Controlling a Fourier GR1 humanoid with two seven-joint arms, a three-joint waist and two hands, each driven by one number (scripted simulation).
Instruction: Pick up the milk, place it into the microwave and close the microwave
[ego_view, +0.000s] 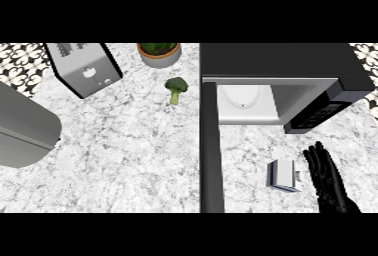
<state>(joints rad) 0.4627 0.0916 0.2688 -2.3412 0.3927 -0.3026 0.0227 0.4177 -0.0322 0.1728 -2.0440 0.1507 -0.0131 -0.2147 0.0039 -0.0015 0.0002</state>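
Milk carton (284, 175) lies on the marble counter (125, 150), in front of the microwave (284, 82) and to the right of its open door (211, 150). Right hand (328, 177) sits just beside the carton's right side, fingers straight, released, holding nothing. Microwave cavity shows a white plate (247, 97) inside. Broccoli (176, 89), potted plant (159, 52) and toaster (83, 67) stand to the left.

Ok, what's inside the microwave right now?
The microwave is open, and inside only its white turntable plate shows, with nothing on it. The right part of the cavity is hidden behind the control panel. The milk is on the counter.
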